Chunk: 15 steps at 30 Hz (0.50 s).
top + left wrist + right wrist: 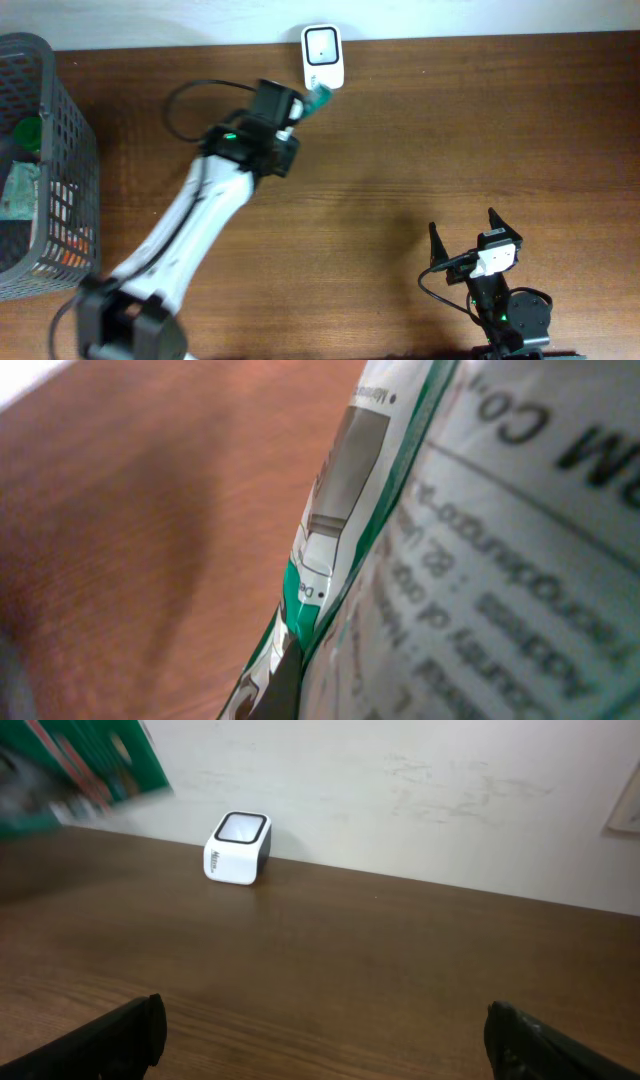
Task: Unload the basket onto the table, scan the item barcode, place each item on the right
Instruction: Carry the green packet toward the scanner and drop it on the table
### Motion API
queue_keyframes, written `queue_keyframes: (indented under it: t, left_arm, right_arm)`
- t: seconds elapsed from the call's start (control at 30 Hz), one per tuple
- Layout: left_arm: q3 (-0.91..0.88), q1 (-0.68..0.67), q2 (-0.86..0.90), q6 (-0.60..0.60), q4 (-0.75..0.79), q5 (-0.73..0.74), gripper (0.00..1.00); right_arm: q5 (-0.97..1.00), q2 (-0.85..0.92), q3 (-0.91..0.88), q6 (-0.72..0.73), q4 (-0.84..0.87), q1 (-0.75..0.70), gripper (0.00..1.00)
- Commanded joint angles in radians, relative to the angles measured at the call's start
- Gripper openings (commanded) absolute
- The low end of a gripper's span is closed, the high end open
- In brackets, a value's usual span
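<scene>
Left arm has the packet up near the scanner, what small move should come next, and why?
Probably carry the packet on past the scanner and set it down on the table. In the overhead view the packet sits just off the scanner's near corner, not across its window.

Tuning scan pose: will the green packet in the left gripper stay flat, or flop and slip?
Probably floppy: the green packet looks like thin printed film with a curved, creased edge, so it may sag. Its sheen suggests it is slippery. Likely light: the left gripper holds it by one end beside the scanner.
</scene>
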Motion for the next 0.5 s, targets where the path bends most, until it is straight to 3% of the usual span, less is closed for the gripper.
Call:
queue_keyframes:
  t: [0.0,0.1,0.2,0.27,0.3,0.37,0.47]
  left_arm:
    - [0.003,-0.082,0.119,0.138,0.041,-0.055,0.00]
    - [0.003,-0.131,0.196,0.171,0.097,-0.123,0.00]
    - [0.003,-0.163,0.238,0.147,0.156,-0.101,0.00]
    - [0.003,-0.182,0.247,-0.003,0.159,-0.121,0.00]
    - [0.003,-0.186,0.249,-0.193,0.137,-0.137,0.00]
    - [0.003,-0.187,0.253,-0.430,0.092,-0.136,0.00]
    - [0.003,-0.187,0.255,-0.589,0.027,-0.140,0.00]
  right_arm:
    - [0.002,-0.007,-0.008,0.008,0.000,0.005,0.98]
    - [0.002,-0.007,-0.008,0.008,0.000,0.005,0.98]
    - [0.002,-0.007,-0.008,0.008,0.000,0.005,0.98]
    - [0.002,-0.007,-0.008,0.008,0.000,0.005,0.98]
    - [0.002,-0.007,-0.008,0.008,0.000,0.005,0.98]
    - [0.002,-0.007,-0.008,0.008,0.000,0.005,0.98]
    - [0.002,-0.007,-0.008,0.008,0.000,0.005,0.98]
